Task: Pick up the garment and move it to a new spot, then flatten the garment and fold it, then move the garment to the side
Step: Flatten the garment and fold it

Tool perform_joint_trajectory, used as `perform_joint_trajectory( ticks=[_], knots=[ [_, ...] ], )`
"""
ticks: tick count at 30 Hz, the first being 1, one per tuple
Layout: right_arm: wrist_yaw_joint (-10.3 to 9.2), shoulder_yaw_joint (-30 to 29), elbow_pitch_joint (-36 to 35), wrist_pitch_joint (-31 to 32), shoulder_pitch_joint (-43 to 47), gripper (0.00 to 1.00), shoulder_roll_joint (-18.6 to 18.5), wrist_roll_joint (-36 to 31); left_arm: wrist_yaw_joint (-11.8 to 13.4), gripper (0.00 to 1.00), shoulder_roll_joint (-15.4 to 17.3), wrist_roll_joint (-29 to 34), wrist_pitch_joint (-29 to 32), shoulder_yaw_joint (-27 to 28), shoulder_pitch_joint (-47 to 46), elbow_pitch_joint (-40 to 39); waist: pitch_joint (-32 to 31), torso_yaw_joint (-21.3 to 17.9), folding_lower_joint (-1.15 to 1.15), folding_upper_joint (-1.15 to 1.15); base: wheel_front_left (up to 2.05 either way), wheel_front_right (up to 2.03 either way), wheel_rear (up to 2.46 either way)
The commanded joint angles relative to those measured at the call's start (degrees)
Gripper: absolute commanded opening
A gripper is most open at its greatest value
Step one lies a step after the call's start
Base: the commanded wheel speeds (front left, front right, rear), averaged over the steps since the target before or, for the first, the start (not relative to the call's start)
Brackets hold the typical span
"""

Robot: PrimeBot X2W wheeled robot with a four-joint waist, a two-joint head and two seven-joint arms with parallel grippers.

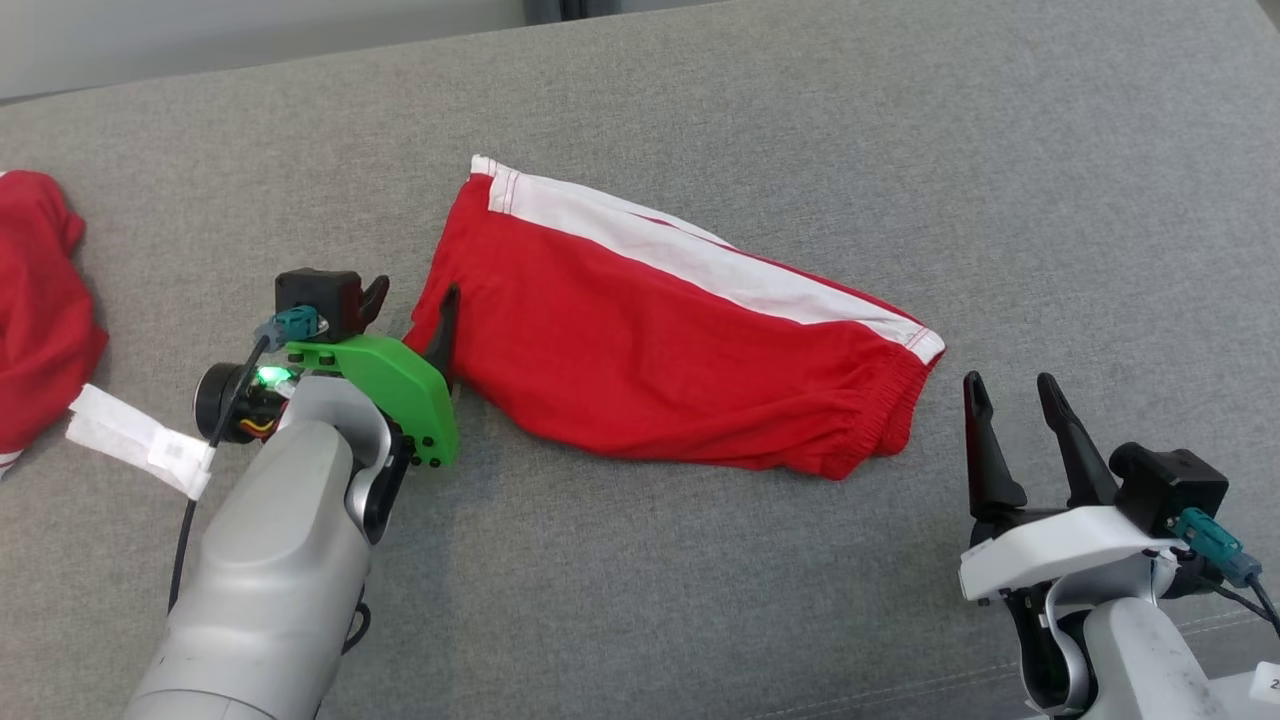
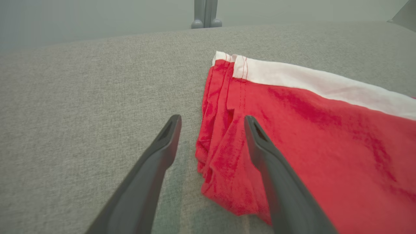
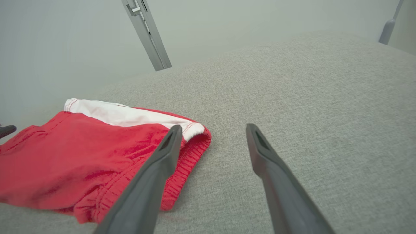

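Note:
The garment (image 1: 650,340) is a pair of red shorts with a white side stripe. It lies folded and flat on the grey fabric surface (image 1: 700,600), elastic waistband at the right. My left gripper (image 1: 414,295) stands open at its left end. In the left wrist view (image 2: 212,119) one finger is over the red cloth (image 2: 325,146) and the other over bare surface, gripping nothing. My right gripper (image 1: 1010,382) is open just right of the waistband, clear of the cloth. In the right wrist view (image 3: 214,128) the waistband end (image 3: 65,156) lies to its left.
A second red cloth (image 1: 40,310) lies at the far left edge, with a white strip (image 1: 140,440) beside it near my left forearm. Grey metal legs (image 2: 206,13) stand beyond the far edge of the surface.

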Motion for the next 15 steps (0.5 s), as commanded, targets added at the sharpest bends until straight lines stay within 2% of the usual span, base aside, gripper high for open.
perform_joint_trajectory(
  ticks=[1, 11, 12, 13, 14, 15],
  knots=[
    [-0.08, -0.2, -1.1, 0.5, 0.8, 1.0, -0.1, -0.3, 0.5, 1.0, 0.0, -0.7, 0.8, 0.2, 1.1, 0.2, -0.4, 0.0, 0.0, 0.0, 0.0, 0.0, 0.0],
    [-0.08, -0.6, -7.8, 2.9, 2.0, 1.0, -0.1, 0.1, 0.7, 1.0, 0.4, -3.0, 6.7, 0.8, 0.9, 1.8, 1.4, -1.6, 0.0, 0.0, 0.0, 0.0, 0.0],
    [-0.08, -0.7, -8.1, 3.0, 2.2, 1.0, -0.1, 0.1, 0.5, 0.95, 0.3, -3.3, 7.5, 0.7, 1.0, 1.9, 1.4, -1.6, 0.0, 0.0, 0.0, 0.0, 0.0],
    [-0.08, -0.8, -8.3, 3.0, 2.4, 1.0, -0.1, 0.1, 0.2, 0.64, 0.1, -3.7, 8.1, 0.6, 1.1, 1.9, 1.4, -1.7, 0.0, 0.0, 0.0, 0.0, 0.0],
    [-0.08, -0.9, -8.5, 3.1, 2.6, 1.0, -0.1, 0.2, 0.0, 0.45, 0.0, -4.1, 8.4, 0.6, 1.2, 1.8, 1.4, -1.7, 0.0, 0.0, 0.0, 0.0, 0.0],
    [-0.08, -1.1, -8.6, 3.0, 2.6, 1.0, -0.1, 0.2, -0.1, 0.4, -0.1, -4.4, 8.6, 0.5, 1.3, 1.5, 1.4, -1.6, 0.0, 0.0, 0.0, 0.0, 0.0]
  ],
)
